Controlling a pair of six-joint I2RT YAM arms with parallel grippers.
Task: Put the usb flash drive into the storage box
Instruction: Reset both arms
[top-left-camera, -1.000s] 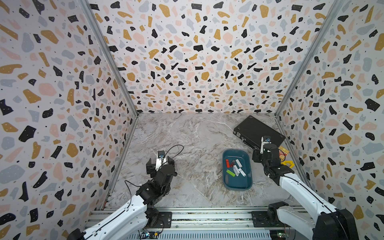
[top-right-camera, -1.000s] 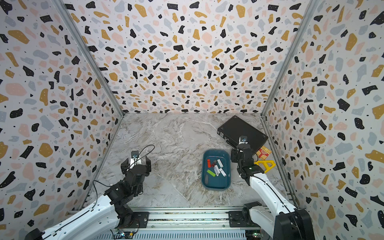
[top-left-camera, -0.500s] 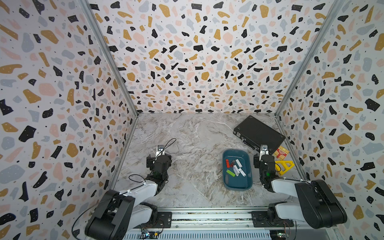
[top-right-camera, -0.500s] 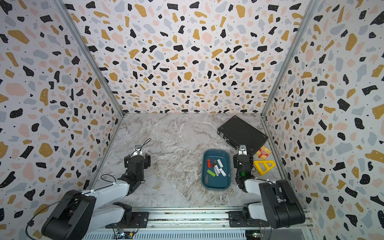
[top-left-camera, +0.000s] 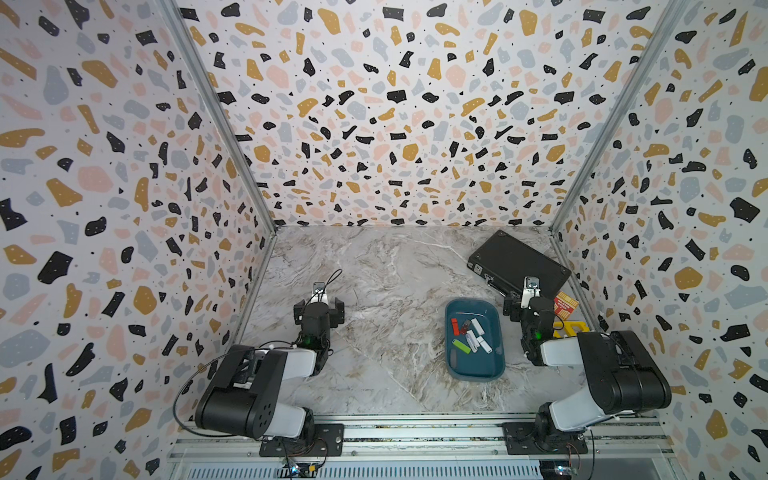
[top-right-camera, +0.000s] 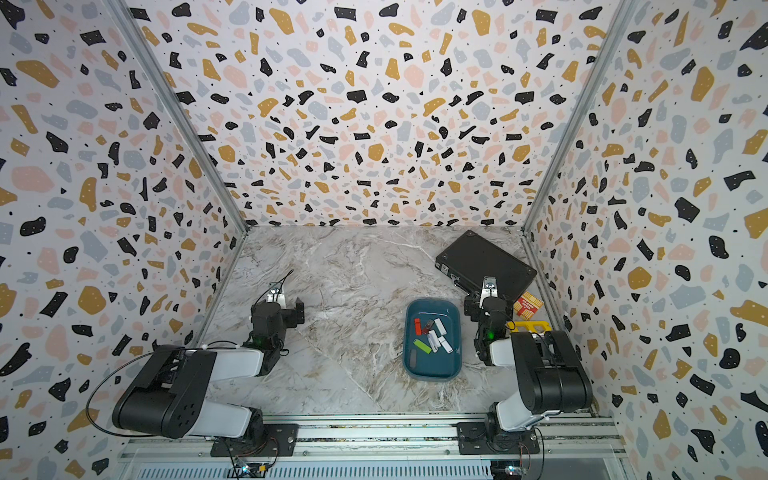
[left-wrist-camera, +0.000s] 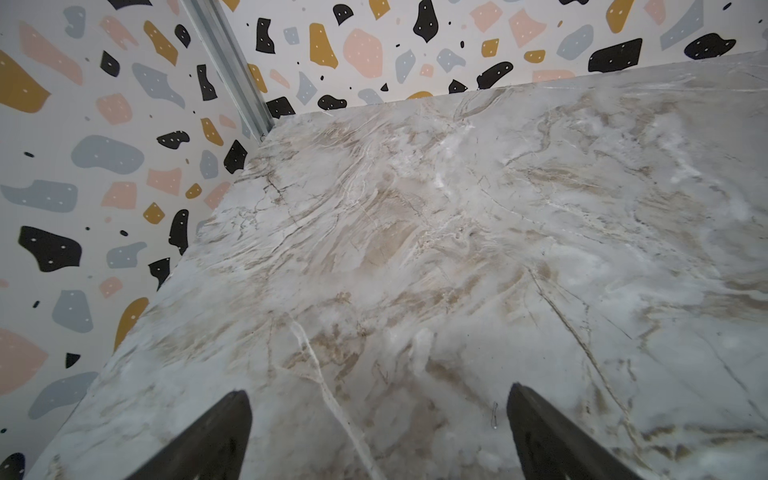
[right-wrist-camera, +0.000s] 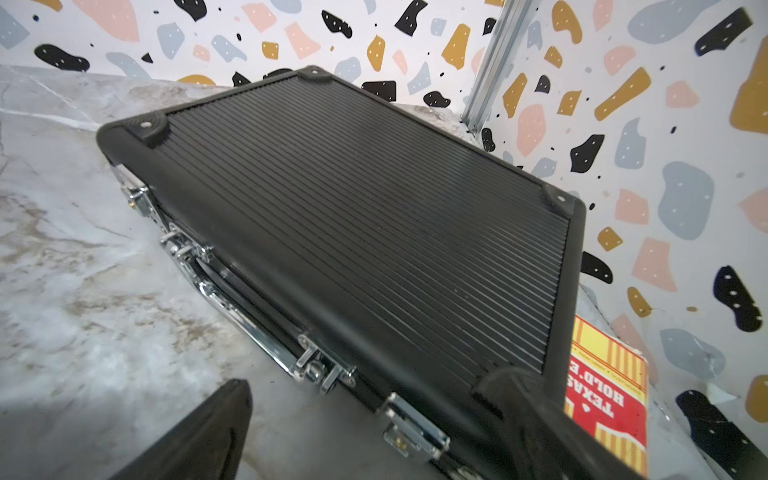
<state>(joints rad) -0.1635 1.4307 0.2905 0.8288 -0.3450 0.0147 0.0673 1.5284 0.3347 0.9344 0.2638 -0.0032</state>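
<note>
Since the earlier frames both arms have been folded back over their bases, and the jaws of the right tool (top-left-camera: 530, 306) have been spread wider. The drives (top-left-camera: 469, 336) have not been shifted.

The left tool (top-left-camera: 319, 311) is held low over the bare surface (top-left-camera: 386, 270). Its jaws stand apart, and nothing is seen between them in the left wrist view.

Well to the right of it, and just to the left of the right tool, the box (top-left-camera: 473, 368) lies flat with the drives loose on its floor. The red drive (top-left-camera: 454, 326) is laid with its long axis along the box's length, running away from the arm bases. The green drive (top-left-camera: 461, 345) and the white drives (top-left-camera: 477, 325) are laid slantwise across that line. Which end carries the plug cannot be told at this size.

The right tool is likewise seen with jaws apart and empty in the right wrist view. The shut briefcase (right-wrist-camera: 353, 232) lies just ahead of it.

No drive is seen on the surface outside the box in both top views. The task is therefore judged done, and the folded arms are read as a return to rest.
</note>
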